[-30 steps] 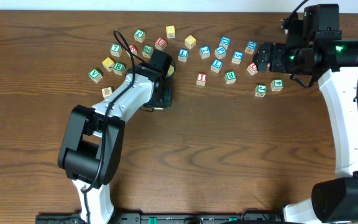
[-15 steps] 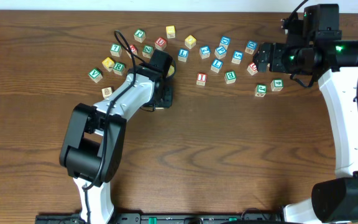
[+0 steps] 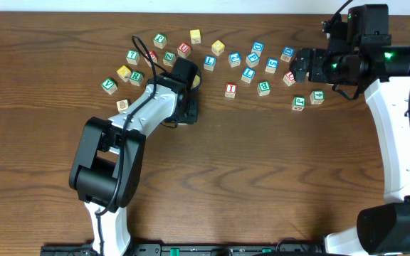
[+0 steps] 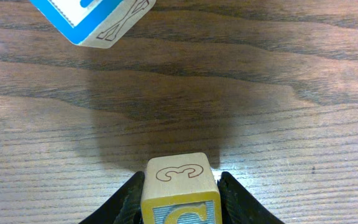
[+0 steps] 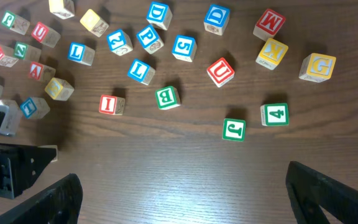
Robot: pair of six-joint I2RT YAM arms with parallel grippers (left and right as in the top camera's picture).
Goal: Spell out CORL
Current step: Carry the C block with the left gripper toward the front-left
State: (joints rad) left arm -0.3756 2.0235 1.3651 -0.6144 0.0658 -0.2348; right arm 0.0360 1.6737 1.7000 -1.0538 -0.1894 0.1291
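Left end effector [image 4: 180, 202] partly open around C block [image 4: 179, 177], left of red I block [image 3: 230, 90]; right end effector [image 5: 185, 193] spread wide, empty

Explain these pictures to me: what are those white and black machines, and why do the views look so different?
They are two robot arms at a wooden table. One picture looks down from a camera above; the other two come from cameras on each arm's wrist, close to the pincers. Scattered on the table are wooden alphabet blocks, meant for spelling CORL. The left pincer is partly open around a C block. The right pincer hangs open and empty above the blocks, its two dark fingers at the bottom corners of its picture.
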